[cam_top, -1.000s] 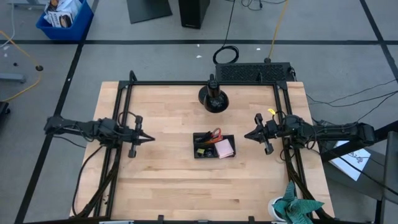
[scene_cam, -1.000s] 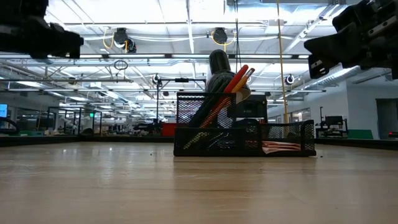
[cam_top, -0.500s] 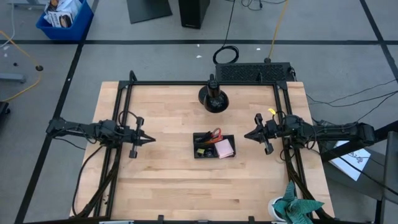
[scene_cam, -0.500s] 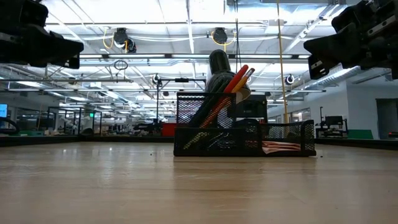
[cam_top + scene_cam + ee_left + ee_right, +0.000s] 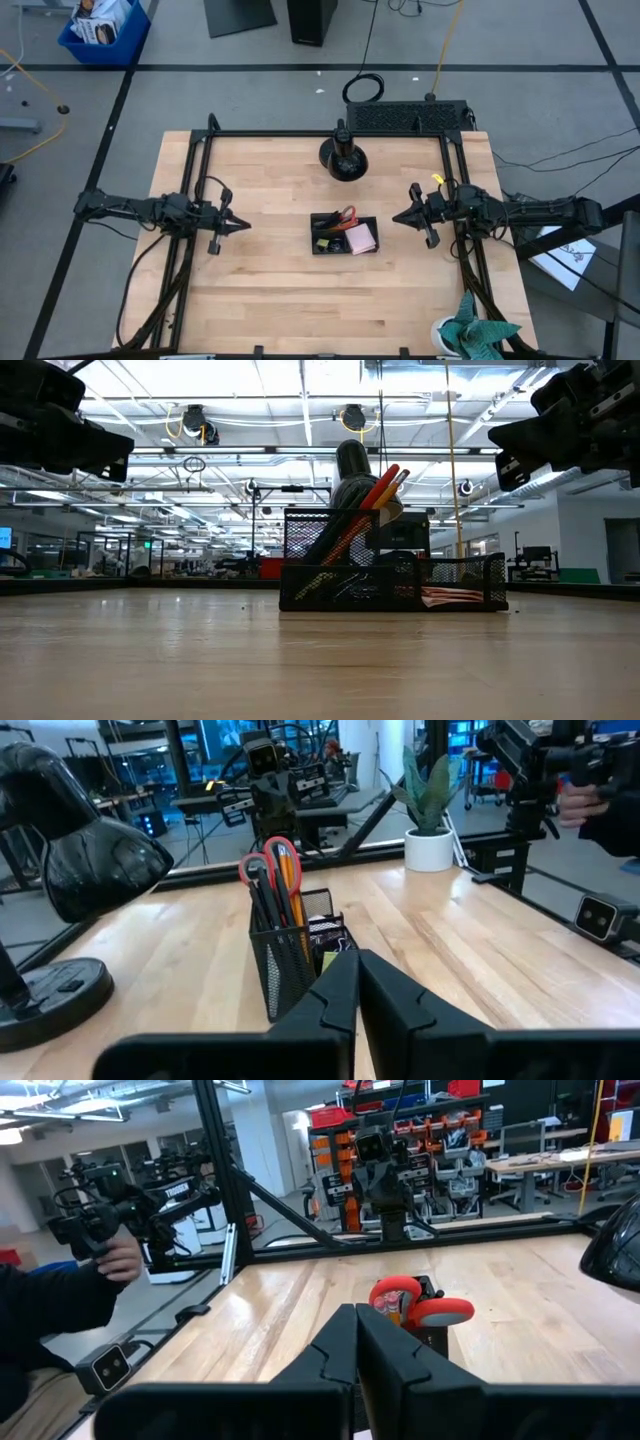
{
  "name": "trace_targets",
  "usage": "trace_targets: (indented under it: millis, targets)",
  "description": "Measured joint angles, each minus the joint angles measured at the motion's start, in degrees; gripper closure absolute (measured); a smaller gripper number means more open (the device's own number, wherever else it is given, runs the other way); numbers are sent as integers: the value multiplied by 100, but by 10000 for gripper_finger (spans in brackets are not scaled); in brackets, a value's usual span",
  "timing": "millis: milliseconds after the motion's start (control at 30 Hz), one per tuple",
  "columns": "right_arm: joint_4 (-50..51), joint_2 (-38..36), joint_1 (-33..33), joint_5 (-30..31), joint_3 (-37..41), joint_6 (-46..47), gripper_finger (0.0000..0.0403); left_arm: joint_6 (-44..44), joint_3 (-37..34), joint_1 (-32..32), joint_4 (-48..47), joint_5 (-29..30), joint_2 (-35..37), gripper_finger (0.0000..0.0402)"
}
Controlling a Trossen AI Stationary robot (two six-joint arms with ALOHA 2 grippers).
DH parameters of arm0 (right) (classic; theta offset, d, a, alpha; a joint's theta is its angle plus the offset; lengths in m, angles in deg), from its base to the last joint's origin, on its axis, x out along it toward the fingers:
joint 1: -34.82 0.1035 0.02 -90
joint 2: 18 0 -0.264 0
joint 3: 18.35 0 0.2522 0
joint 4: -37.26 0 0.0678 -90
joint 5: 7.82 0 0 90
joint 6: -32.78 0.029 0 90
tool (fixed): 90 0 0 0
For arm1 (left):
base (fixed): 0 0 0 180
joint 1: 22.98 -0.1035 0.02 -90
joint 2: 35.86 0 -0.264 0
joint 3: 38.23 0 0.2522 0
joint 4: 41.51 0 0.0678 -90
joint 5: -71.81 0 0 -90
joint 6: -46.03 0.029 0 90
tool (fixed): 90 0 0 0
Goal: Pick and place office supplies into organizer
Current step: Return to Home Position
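The left gripper has its two dark fingers pressed together, with nothing between them. It hangs over the left side of the light wooden table, pointing at the middle. The right gripper has its fingers pressed together too, holding nothing. It hangs over the right side.

Between them sits the small black mesh tray with little boxes. The red-handled scissors and orange pencils stand in it. The pink square sticky-note pad lies in the part nearer the right gripper. A black desk lamp with a dome-shaped head sits behind the tray.
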Motion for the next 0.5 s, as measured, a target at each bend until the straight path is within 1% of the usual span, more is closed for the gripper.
trace_targets:
  millis: [133, 400, 500]
  targets:
    - [0, 0, 0, -1, 0, 8, 403, -9, 0, 0, 9, 4, 0, 380]
    - [-1, 0, 0, -3, 0, 6, 403, 31, 0, 0, 14, 9, 0, 399]
    - [-2, 0, 0, -5, 0, 7, 403, 30, 0, 0, 15, 9, 0, 395]
